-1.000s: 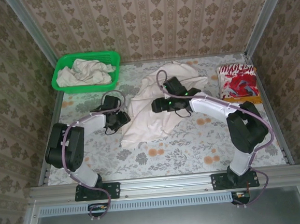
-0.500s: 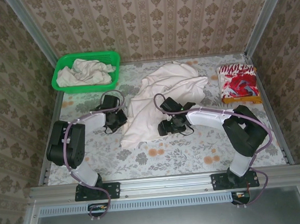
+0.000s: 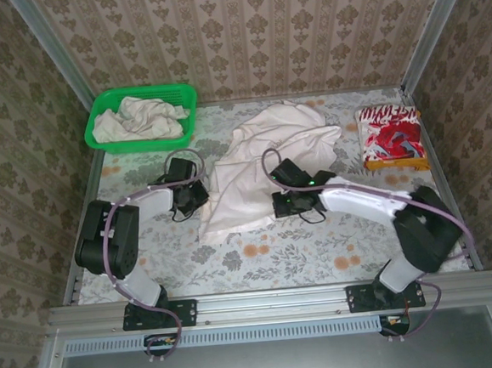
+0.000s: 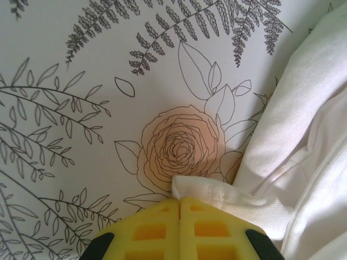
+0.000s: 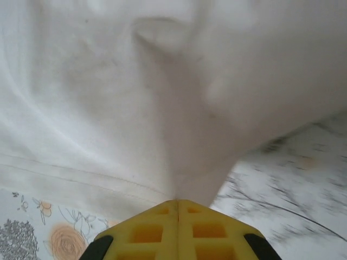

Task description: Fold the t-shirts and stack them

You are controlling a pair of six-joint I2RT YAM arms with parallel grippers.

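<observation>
You have one off-white t-shirt [image 3: 243, 150] lying loose and wrinkled in the middle of the flowered table [image 3: 277, 258]; I give all places from this shirt.

Your left gripper [image 3: 198, 198] is at the left edge of the shirt, towards its near side. In the left wrist view the two yellow pads [image 4: 146, 230] are pressed together, and a small corner of the white cloth comes out between them, so this gripper is clenched on the shirt's edge. The corner lies just over an orange rose printed on the table, and the rest of the shirt rises in folds on the right of the pads.

Your right gripper [image 3: 280, 205] is at the near right part of the shirt. In the right wrist view its pads [image 5: 211, 230] are also closed against each other, with a pinch of the white cloth between them. From this pinch the fabric goes up and away like a tent, and a sewn hem runs across on the left.

To the right of the shirt, well apart from it, a folded red-and-white shirt [image 3: 389, 134] lies flat. To the far left of the shirt stands a green basket [image 3: 103, 106], and a second off-white shirt [image 3: 139, 120] is crumpled inside it.
</observation>
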